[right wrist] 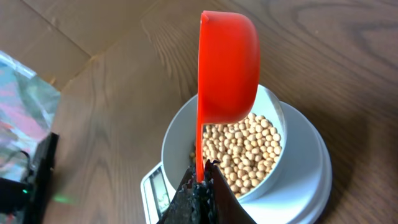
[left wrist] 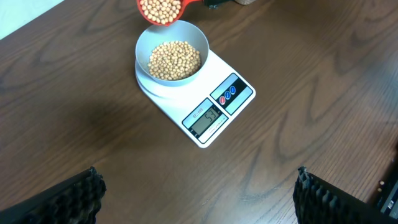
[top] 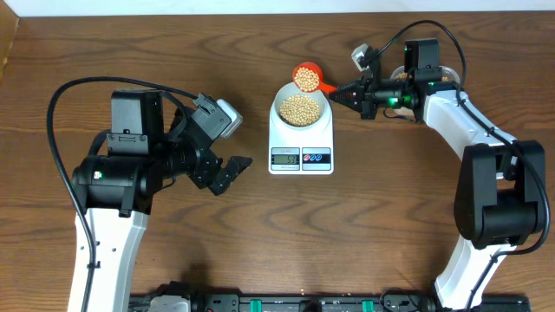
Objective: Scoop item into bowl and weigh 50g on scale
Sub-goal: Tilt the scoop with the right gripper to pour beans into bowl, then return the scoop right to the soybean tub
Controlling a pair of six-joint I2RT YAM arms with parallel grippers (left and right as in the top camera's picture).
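Note:
The white scale (top: 300, 137) sits mid-table with the pale bowl (top: 283, 102) on it, holding a heap of tan beans (top: 301, 108). My right gripper (top: 340, 90) is shut on the handle of an orange scoop (top: 306, 77) full of beans, held at the bowl's far rim. The right wrist view shows the scoop (right wrist: 227, 62) on edge above the bowl (right wrist: 177, 134) and beans (right wrist: 249, 146), its thin handle pinched in my gripper (right wrist: 200, 173). My left gripper (top: 234, 170) hangs open left of the scale. Its view shows the scale (left wrist: 239, 93), bowl (left wrist: 144, 45) and scoop (left wrist: 163, 9).
A shiny foil bag (right wrist: 25, 106) lies on the left in the right wrist view. A container (top: 446, 76) shows partly behind the right arm. The scale's display (left wrist: 205, 118) shows digits that look like 53. Bare wood lies under my left gripper (left wrist: 198, 183).

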